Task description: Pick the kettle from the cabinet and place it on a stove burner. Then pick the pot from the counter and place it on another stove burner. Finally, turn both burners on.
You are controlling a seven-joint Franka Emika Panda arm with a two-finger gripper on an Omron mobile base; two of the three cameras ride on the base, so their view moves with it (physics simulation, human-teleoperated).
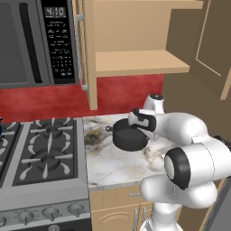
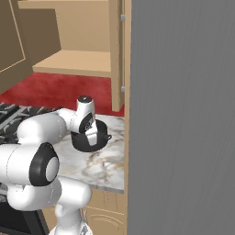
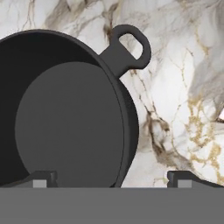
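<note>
On the counter, beside the range: pot, dark, loop-handled, not yet lifted. Gripper is poised directly above it, jaws spread wide, one fingertip over the pot's interior and the other outside its wall; nothing is pinched. Cabinet is seen open, its shelf bare. Near stove burners carry nothing; a blue trace at the range's far left edge cannot be identified as the kettle. Outstanding, by judgement: pot transfer, both knobs.
</note>
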